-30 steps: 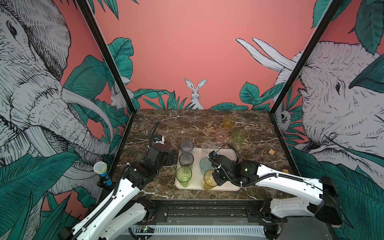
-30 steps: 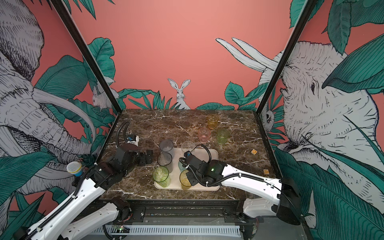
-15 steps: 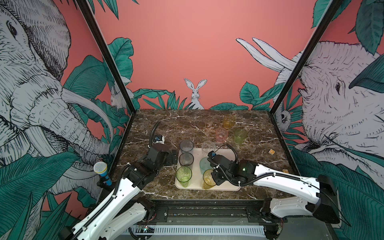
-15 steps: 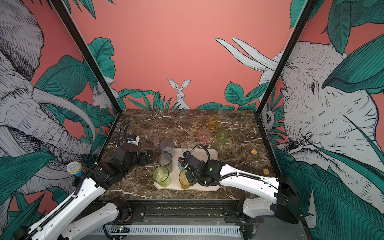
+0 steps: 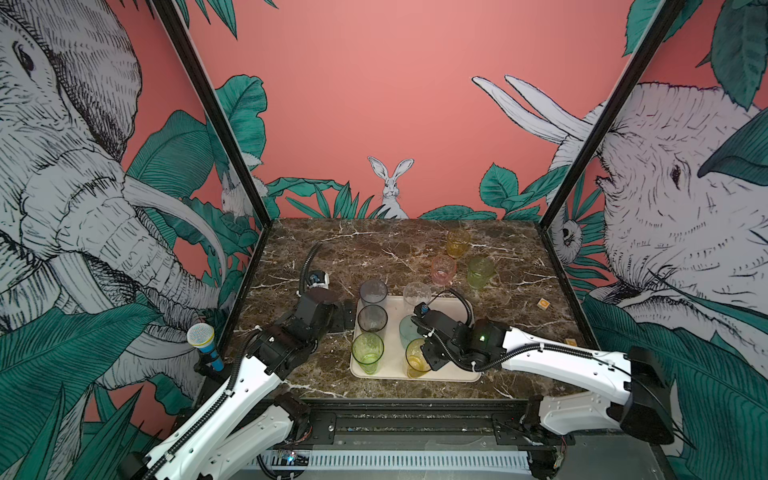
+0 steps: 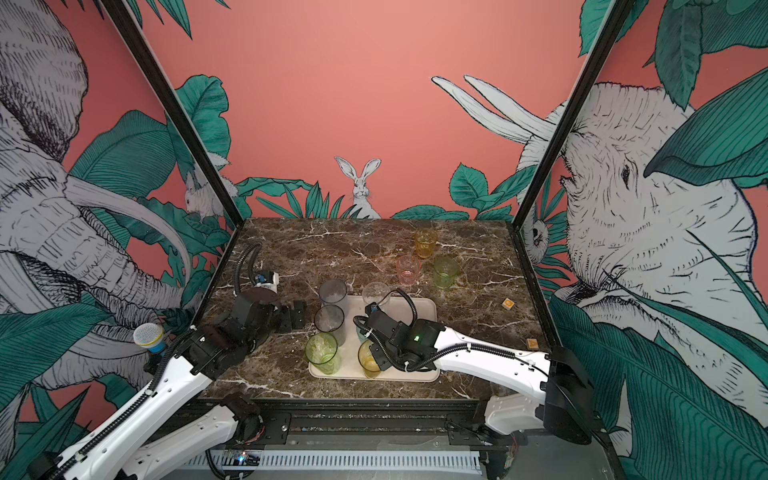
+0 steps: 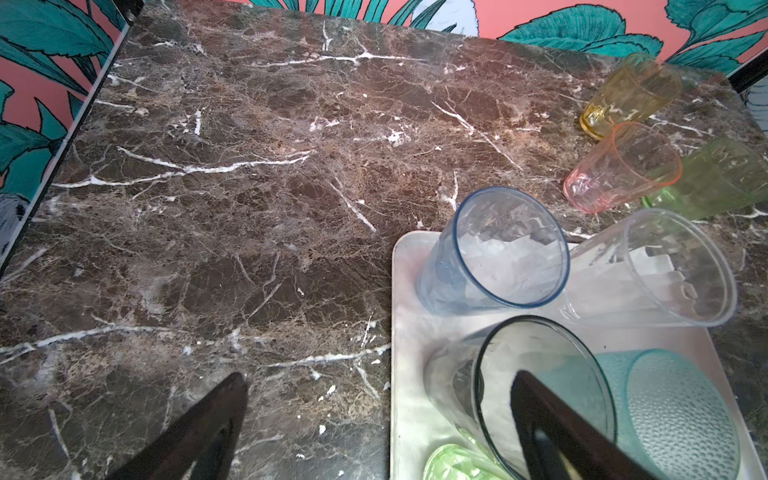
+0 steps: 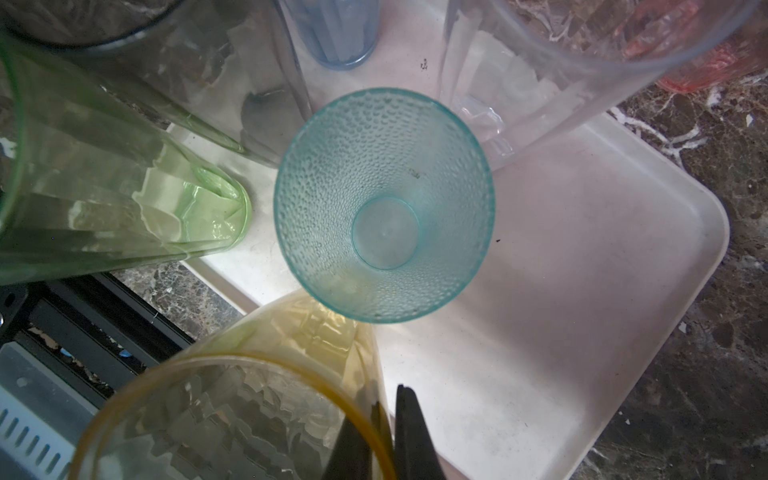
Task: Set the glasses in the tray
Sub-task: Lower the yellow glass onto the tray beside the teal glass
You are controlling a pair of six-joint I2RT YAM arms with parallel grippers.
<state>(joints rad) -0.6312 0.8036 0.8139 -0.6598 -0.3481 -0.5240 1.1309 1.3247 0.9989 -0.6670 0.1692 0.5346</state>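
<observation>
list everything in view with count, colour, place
tray: 1, cream, front middle of table
glasses in tray: 6; grey glass, smoky glass, tall green glass, clear glass, teal glass, yellow glass
glasses outside: 3; amber glass, pink glass, short green glass; table behind tray, right
tiles: 2, tan, table's right side
microphone: 1, blue-yellow, outside left edge
table: 1, brown marble, centre
left gripper: open, left of tray
right gripper: shut on yellow glass rim

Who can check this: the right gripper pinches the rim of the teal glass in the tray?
Wrong glass: the right wrist view shows the right gripper pinching the rim of the yellow glass in the tray; the teal glass is not gripped.
</observation>
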